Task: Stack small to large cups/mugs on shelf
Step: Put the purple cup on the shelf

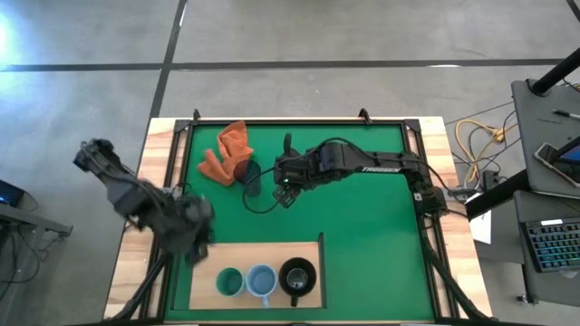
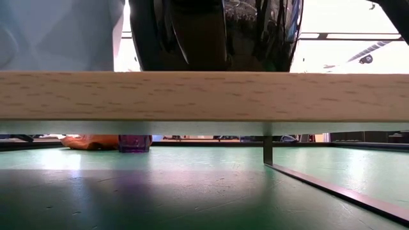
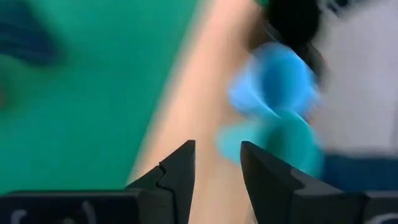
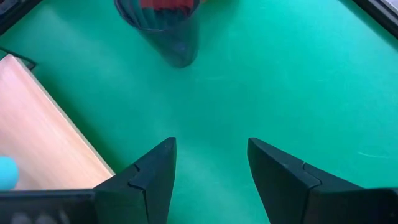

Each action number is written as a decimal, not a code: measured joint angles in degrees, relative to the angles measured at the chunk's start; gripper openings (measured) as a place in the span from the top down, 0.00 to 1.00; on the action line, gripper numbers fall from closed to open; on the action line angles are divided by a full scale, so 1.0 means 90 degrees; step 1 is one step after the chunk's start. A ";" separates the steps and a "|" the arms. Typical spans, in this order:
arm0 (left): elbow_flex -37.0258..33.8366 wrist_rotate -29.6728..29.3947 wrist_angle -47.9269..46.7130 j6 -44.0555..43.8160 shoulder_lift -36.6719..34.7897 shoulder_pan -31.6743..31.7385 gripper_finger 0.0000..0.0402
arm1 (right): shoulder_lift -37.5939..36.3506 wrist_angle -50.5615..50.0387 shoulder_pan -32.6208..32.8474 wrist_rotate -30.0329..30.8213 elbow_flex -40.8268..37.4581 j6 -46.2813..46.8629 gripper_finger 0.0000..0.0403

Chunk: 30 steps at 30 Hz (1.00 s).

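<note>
Three cups stand in a row on the shelf. The dark purple cup stands upright on the mat beside the orange cloth. The right gripper, fingers spread and empty, hovers just beside it, far nearer than the left gripper, also spread.

Both arms are dark, near-black — the right arm carries white lettering along its link and a thin black cable. Each gripper ends in two matte black, wedge-shaped fingers with stepped inner edges.
</note>
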 joint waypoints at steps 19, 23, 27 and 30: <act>-0.0768 0.1492 0.0081 0.4177 0.0126 0.6873 0.72 | -0.0997 -0.1076 -0.0422 0.0618 -0.0027 0.0079 0.52; -0.0715 0.1534 0.0237 0.4327 0.0737 0.6985 0.72 | -0.1073 -0.1078 -0.0471 0.0833 -0.0036 -0.0254 0.52; -0.0715 0.1537 0.0306 0.4335 0.1205 0.6970 0.72 | -0.1107 -0.1078 -0.0539 0.1005 -0.0036 -0.0331 0.52; -0.0751 0.1531 0.0284 0.4516 0.1489 0.6973 0.72 | -0.1100 -0.1078 -0.0541 0.1007 -0.0036 -0.0333 0.52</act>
